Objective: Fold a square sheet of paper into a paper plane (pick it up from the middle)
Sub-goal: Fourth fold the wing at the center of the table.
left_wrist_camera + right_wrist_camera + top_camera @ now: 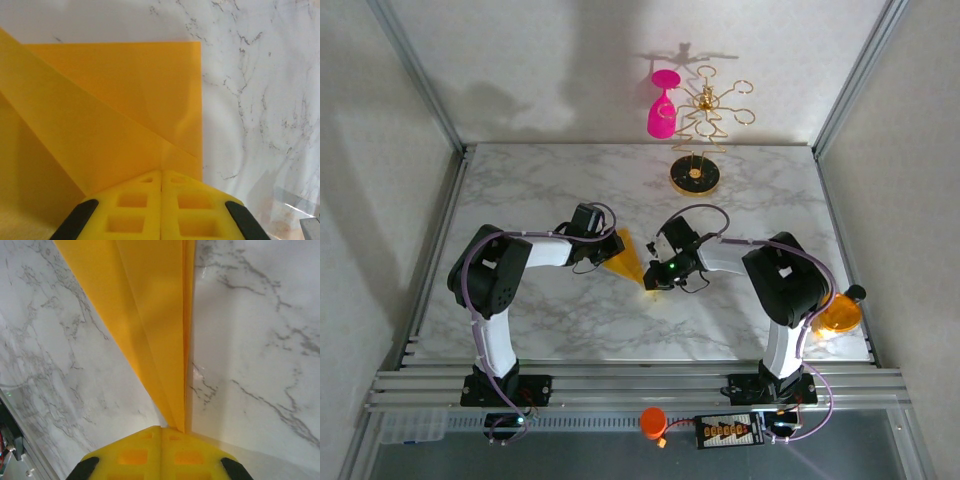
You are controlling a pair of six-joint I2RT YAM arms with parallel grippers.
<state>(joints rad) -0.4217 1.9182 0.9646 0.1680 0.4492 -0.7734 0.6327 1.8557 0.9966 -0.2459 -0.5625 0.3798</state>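
"Above the table (570, 180), looking down: where is the paper plane (630, 262)?"

"Mid-table, strung between my two arms. Its long axis runs slantwise. The wide tail is at my left gripper (607, 252) and the point is at my right gripper (657, 272), nearer my bases. Neither arm has to reach, since each is at its own end."

"And the left wrist view?"

"My left gripper (161, 176) has its pads pressed together. The paper plane (100, 115) runs flat under their tips. I take it as pressed down, though the pads hide the contact itself. Marble lies bare to the right."

"Right wrist?"

"My right gripper (161, 432) is closed beside the narrow tip. The paper plane (150, 315) stretches directly away from it along its centre crease."

"Anything holding anything?"

"At the far edge, a gold stand (696, 175) carries one pink wine glass (662, 115), hung bowl-down."
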